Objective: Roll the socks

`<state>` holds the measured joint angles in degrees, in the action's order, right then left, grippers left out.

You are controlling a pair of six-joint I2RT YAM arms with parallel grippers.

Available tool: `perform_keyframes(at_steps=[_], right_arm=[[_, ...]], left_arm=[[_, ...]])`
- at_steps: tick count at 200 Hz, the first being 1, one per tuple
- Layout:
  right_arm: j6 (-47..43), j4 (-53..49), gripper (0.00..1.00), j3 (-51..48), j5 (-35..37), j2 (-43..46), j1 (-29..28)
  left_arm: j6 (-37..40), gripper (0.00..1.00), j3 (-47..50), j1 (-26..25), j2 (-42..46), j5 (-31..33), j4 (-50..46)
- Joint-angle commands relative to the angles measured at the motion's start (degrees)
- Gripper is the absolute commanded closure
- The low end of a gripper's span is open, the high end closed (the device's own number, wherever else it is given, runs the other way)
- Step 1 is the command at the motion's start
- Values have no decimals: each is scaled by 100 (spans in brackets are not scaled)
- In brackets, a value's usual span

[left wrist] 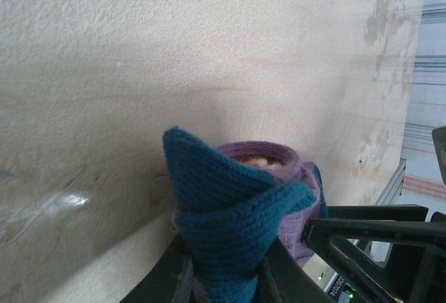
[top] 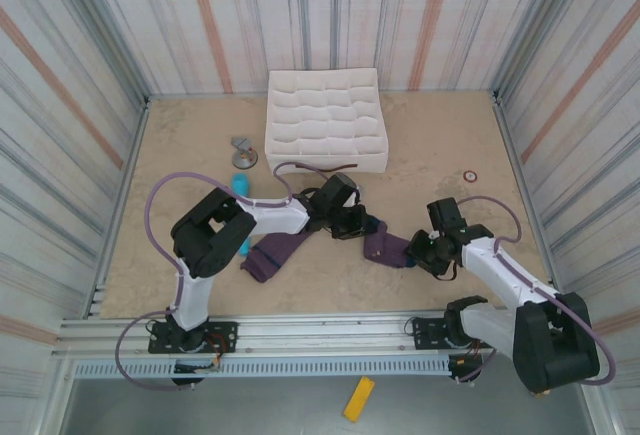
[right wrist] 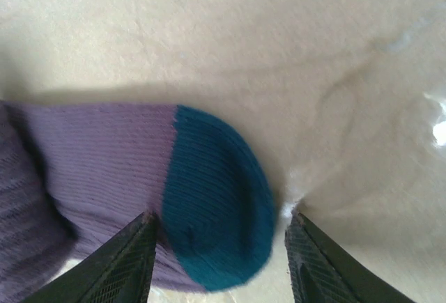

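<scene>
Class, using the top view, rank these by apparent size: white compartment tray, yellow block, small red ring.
Largest: white compartment tray.
Then: yellow block, though it lies off the table, so depth may mislead.
Smallest: small red ring.

Left arm, centre-left of the top view: white link shells, black joint housings, black base mount. Purple cable loops off its upper side.

Right arm, lower right: same white-and-black build, large black housing, purple cable at its outer edge.

Right gripper: black fingers with cross-hatched faces.
</scene>
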<state>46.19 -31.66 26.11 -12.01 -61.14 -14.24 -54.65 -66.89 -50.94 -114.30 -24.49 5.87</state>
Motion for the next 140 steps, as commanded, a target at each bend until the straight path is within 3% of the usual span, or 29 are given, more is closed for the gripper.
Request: perform_keyframes(at_steps=[1, 49, 104, 140], right_arm=[[31, 110, 50, -248, -115, -147, -87], [278, 571, 64, -310, -67, -480, -359], [222, 939, 100, 62, 145, -1266, -449], [-210, 835, 100, 780, 346, -1939, -285]], left_arm=[[101, 100, 95, 82, -55, -165, 55], [-193, 100, 176, 157, -195, -503, 518], [-226, 100, 333, 216, 9, -756, 518], [-70, 100, 563, 260, 432, -623, 144]])
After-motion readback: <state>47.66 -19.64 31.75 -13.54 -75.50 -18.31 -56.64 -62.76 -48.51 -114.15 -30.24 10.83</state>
